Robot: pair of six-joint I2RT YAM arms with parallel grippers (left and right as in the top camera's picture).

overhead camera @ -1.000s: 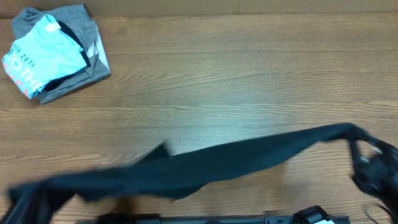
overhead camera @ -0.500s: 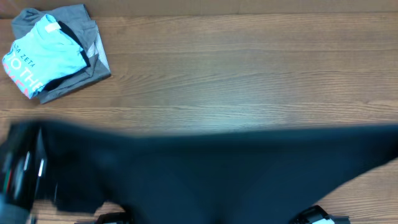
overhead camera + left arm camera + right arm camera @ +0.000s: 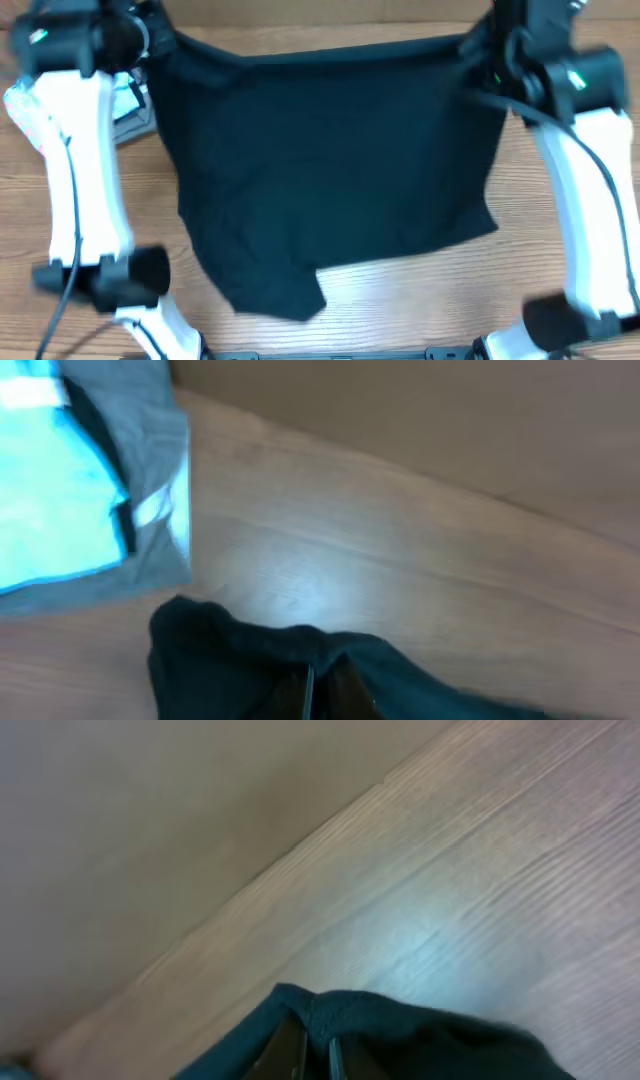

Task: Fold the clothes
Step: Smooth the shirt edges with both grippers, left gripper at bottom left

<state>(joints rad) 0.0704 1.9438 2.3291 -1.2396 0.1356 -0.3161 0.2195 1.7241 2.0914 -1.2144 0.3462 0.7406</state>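
Setting: a robot manipulation bench, lab-type. Evidence: a wood-grain tabletop (image 3: 400, 300) flanked by two white jointed arms, left arm (image 3: 75, 150) and right arm (image 3: 585, 190). A plain beige panel (image 3: 450, 420) stands behind the tabletop.

Black T-shirt (image 3: 330, 160), earlier a thin strip near the front, now a broad sheet above the table (image 3: 400, 305)

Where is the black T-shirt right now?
Overhead, the black T-shirt hangs spread in the air over the middle of the table, far corners held by the left gripper and right gripper, beside the light blue shirt.
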